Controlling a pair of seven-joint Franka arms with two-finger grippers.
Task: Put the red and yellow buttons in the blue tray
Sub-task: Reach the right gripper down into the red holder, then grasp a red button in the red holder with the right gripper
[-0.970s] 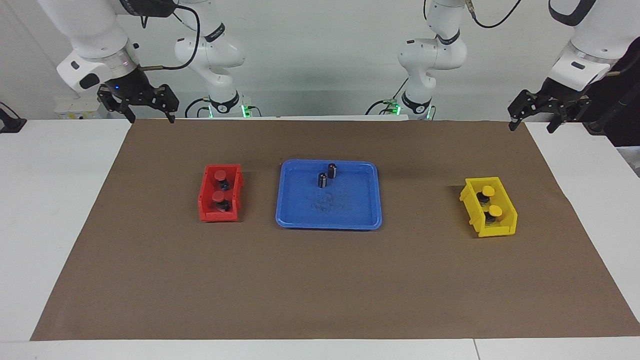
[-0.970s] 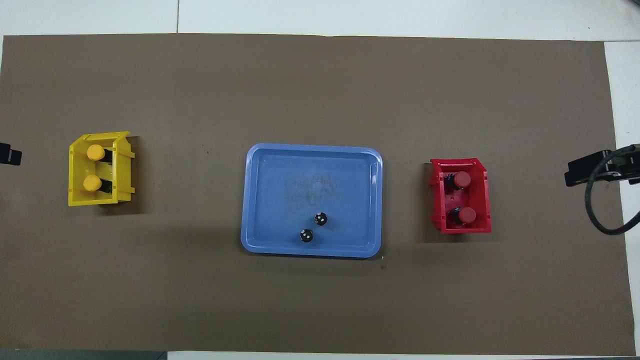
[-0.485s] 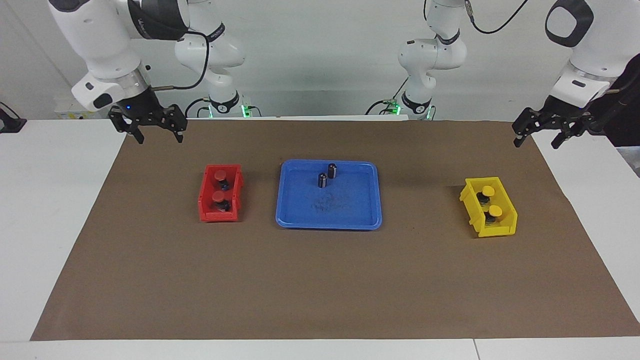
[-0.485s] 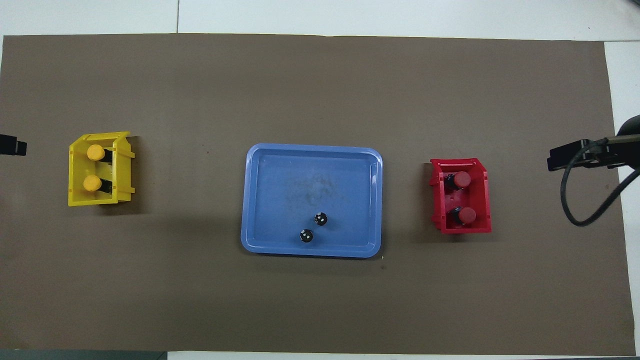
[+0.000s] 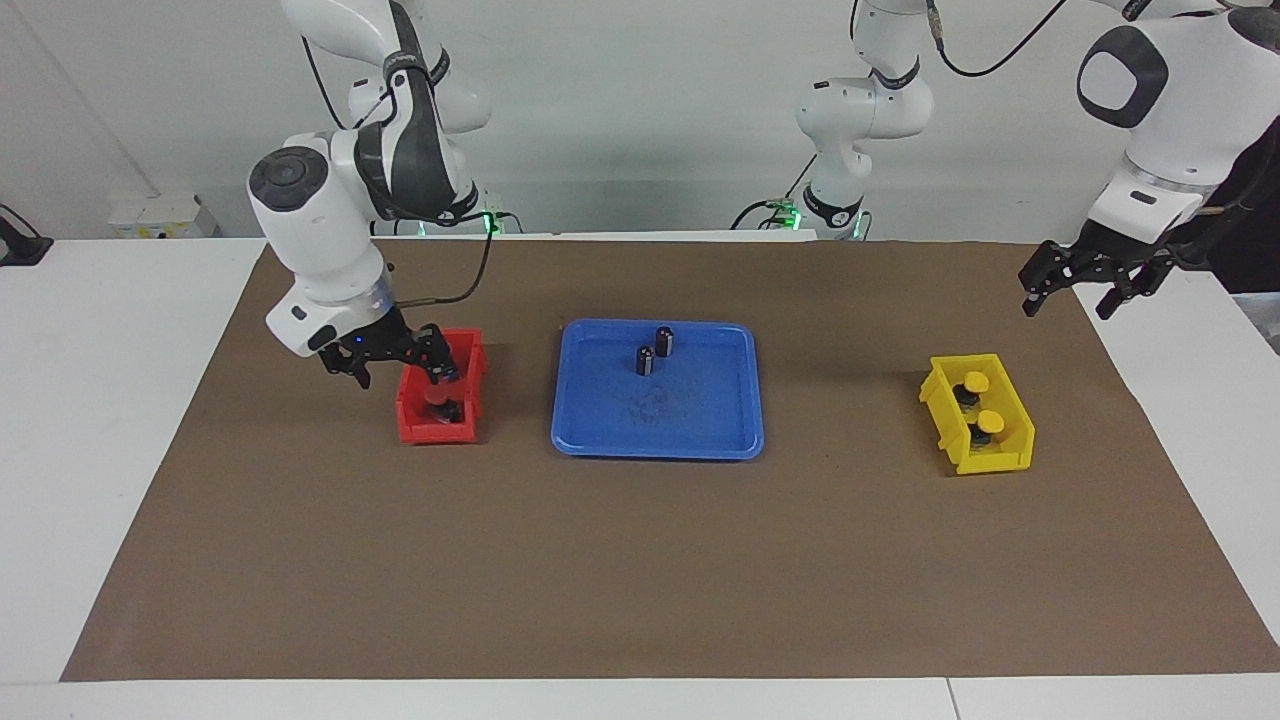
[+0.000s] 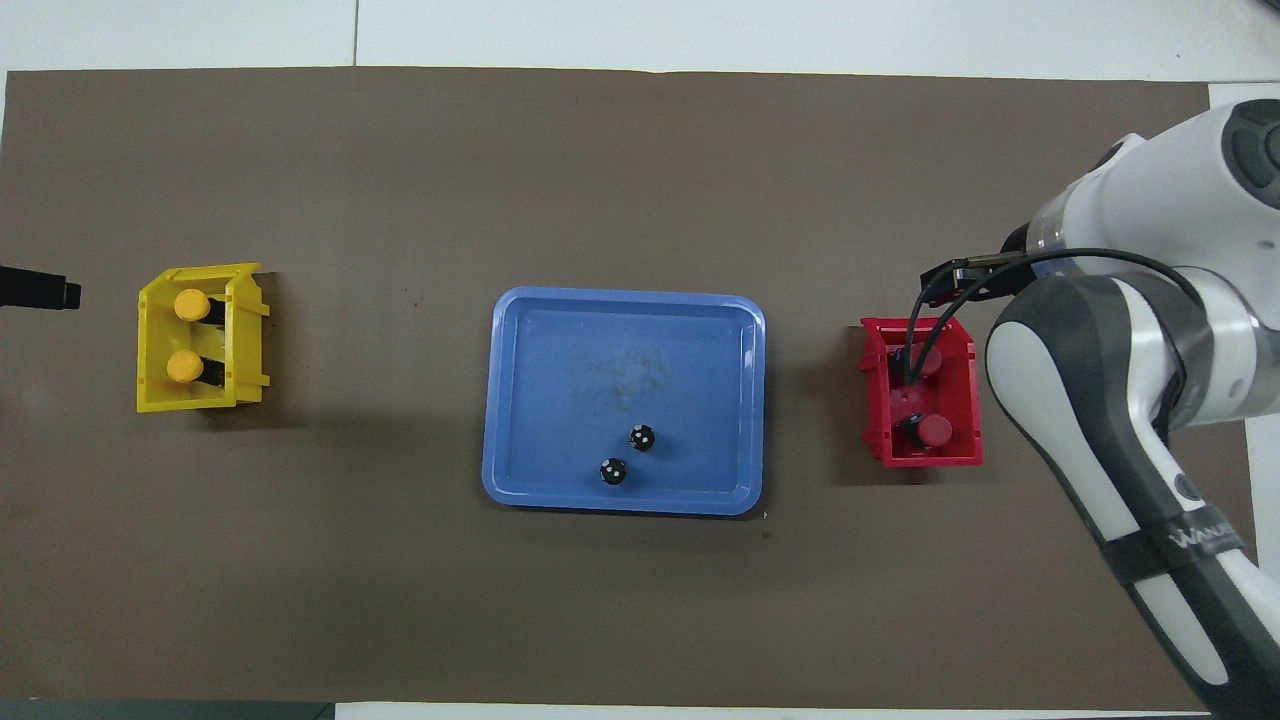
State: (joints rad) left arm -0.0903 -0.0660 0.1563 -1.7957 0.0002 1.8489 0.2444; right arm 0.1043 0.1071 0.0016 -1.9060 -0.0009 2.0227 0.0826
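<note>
Right gripper (image 5: 397,362) still well above red bin (image 5: 413,428)

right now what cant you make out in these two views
- Facing view: the right gripper covers part of the small deep red plastic bin, hiding one round red-capped push-button.
- Overhead view: the right gripper is mostly hidden by its own arm.
- Overhead view: the left gripper is cut off by the edge.
</note>
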